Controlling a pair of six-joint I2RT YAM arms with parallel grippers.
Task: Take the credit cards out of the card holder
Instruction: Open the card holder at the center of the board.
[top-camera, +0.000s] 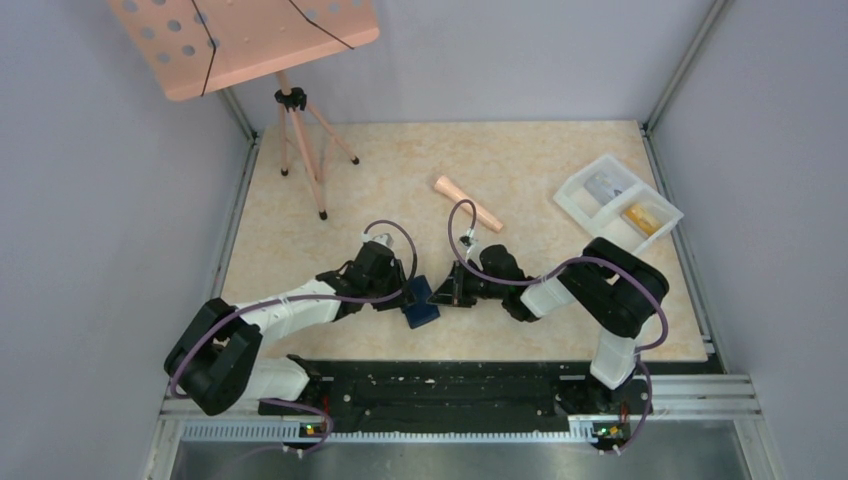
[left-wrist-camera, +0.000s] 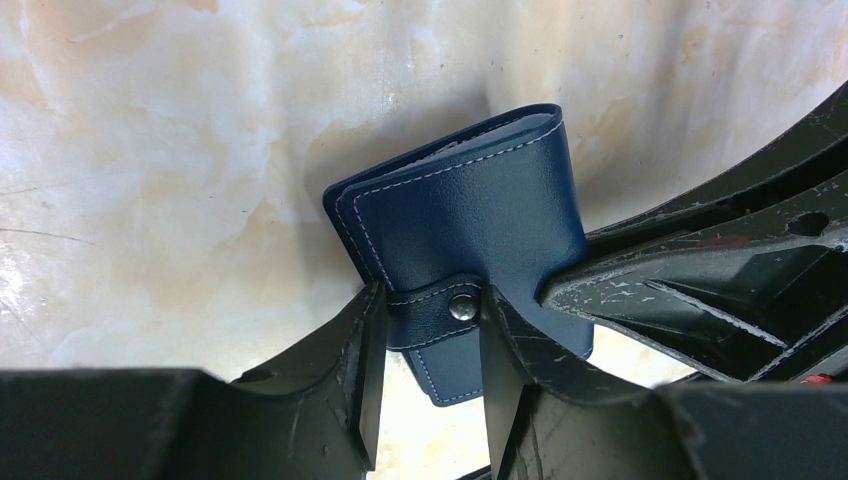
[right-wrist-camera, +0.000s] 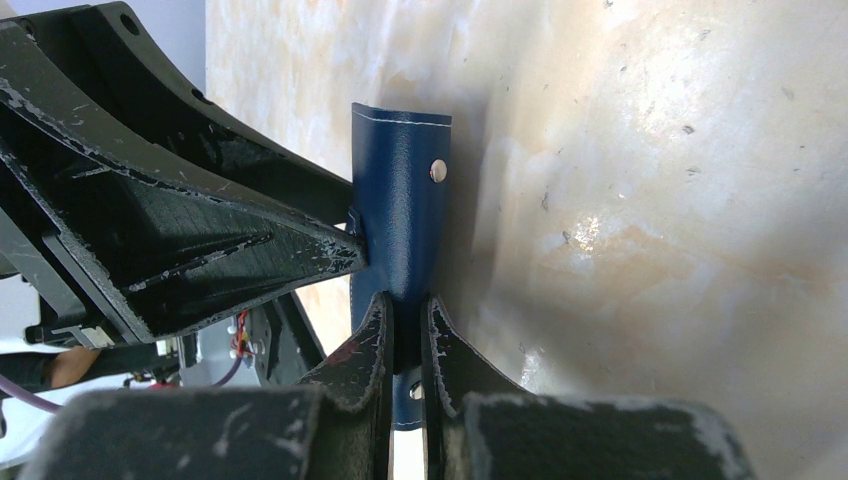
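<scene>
Left end effector (left-wrist-camera: 430, 300) straddles the short snap tab (left-wrist-camera: 430, 314) of the folded dark navy stitched card holder (left-wrist-camera: 470, 210), its jaws part-way apart and flanking the strap, probably to work the closure; cannot tell whether they bite. Holder sits tilted at near-centre of the beige marbled surface (top-camera: 540, 170), between both arms, snapped shut, no credit cards showing. Right end effector (right-wrist-camera: 407, 300) is clamped tight on the holder's thin edge, likely anchoring it against the pull
</scene>
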